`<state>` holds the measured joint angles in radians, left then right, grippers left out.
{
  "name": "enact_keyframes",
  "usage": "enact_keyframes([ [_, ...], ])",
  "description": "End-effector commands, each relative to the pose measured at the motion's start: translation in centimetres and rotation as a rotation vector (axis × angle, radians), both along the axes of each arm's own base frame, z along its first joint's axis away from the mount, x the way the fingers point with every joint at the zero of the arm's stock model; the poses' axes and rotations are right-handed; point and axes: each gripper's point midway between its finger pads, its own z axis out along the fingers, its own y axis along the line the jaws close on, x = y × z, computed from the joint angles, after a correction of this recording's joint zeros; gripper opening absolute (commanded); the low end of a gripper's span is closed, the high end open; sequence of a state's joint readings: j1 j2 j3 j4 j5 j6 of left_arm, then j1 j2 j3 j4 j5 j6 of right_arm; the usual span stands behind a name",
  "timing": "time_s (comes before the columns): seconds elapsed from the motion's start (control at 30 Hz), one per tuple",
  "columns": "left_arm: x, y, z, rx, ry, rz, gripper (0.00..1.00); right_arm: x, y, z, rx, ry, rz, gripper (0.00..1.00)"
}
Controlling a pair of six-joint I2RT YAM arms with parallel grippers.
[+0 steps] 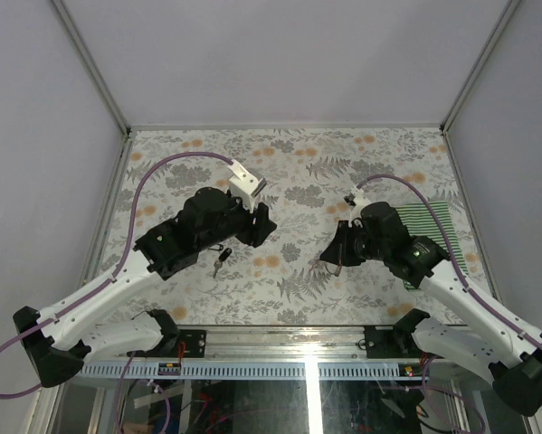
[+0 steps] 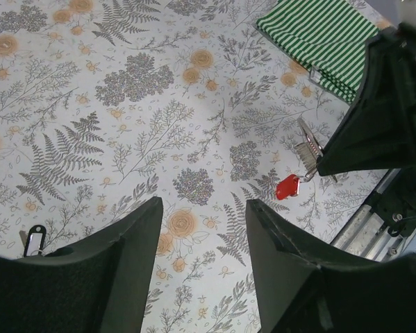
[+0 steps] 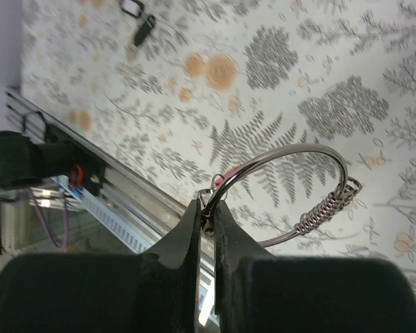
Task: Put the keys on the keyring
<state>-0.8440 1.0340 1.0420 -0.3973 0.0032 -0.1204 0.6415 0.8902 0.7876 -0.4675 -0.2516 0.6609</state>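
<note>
Now right hand [image 3: 206, 205] pinches one keyring [image 3: 324, 209] beside one red-tagged key [image 2: 287, 186]; left hand [image 2: 204, 211] spread

Keyring [image 3: 327, 207] at the right gripper's [image 3: 208, 208] tips: glossy bare metal wire. Red tag [image 2: 287, 186] ahead of the left gripper [image 2: 204, 229]: smooth plastic. Tablecloth [image 2: 89, 104] beneath: matt print.

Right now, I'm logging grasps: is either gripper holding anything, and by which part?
The right gripper pinches the keyring by its bare wire, across from its coiled section. The left gripper is open and empty.
</note>
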Motion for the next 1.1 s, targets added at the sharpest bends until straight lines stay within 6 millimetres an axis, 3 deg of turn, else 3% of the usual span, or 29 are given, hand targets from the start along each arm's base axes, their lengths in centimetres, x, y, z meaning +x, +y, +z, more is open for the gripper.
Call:
enact_keyframes([
  [0.0, 0.4, 0.0, 1.2, -0.045, -0.033, 0.020, 0.53, -1.1, -1.0, -2.6, -0.130, 0.045, 0.079, 0.07],
  [0.23, 0.8, 0.5, 0.4, -0.017, -0.024, 0.054, 0.53, -1.8, -0.1, -6.4, -0.181, 0.167, 0.173, 0.10],
  [0.37, 1.0, 1.0, -0.2, 0.003, -0.027, 0.073, 0.54, -1.4, 1.6, -7.8, -0.138, 0.204, 0.222, 0.12],
  [0.7, 1.3, 2.8, -1.4, 0.059, -0.038, 0.134, 0.54, 0.0, 5.9, -9.2, 0.015, 0.267, 0.277, 0.25],
  [0.87, 1.1, 3.0, -2.4, 0.072, -0.018, 0.135, 0.54, 0.7, 6.1, -9.9, -0.004, 0.271, 0.267, 0.32],
  [1.07, 1.0, 3.3, -3.2, 0.094, 0.003, 0.145, 0.54, 1.1, 5.9, -9.0, -0.009, 0.217, 0.270, 0.40],
])
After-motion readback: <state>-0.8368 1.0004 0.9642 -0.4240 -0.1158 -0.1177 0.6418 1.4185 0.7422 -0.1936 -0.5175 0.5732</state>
